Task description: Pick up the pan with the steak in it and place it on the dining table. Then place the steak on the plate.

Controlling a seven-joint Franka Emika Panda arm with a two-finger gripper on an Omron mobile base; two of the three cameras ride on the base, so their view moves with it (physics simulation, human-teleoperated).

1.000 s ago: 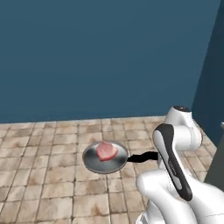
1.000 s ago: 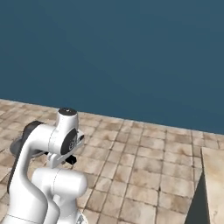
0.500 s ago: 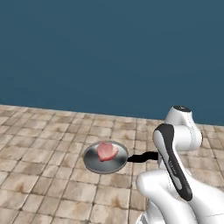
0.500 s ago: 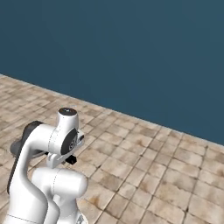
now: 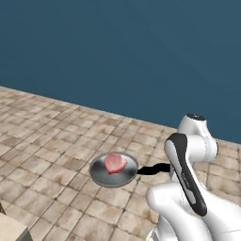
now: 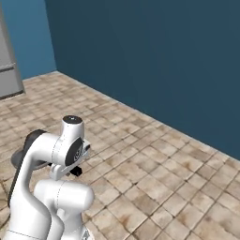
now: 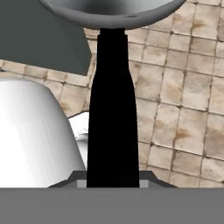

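the pan (image 5: pixel 114 170) hangs in the air over the tiled floor (image 5: pixel 52 160), steak (image 5: pixel 115 163) lying in its middle. the gripper (image 7: pixel 113 177) pinches the black handle (image 7: pixel 112 109) (fingertips themselves hidden behind it), pan held level.

Base has turned; grey cabinet (image 6: pixel 9 61) now at left; beige corner (image 5: pixel 12 229) appears.

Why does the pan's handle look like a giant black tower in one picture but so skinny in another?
In the hand view the camera sits right against the handle, so it looms huge and flat black, with only the near edge of the pan's grey sheen above. In the left base view the camera is farther off, so the handle looks thin and the steak shows clearly.
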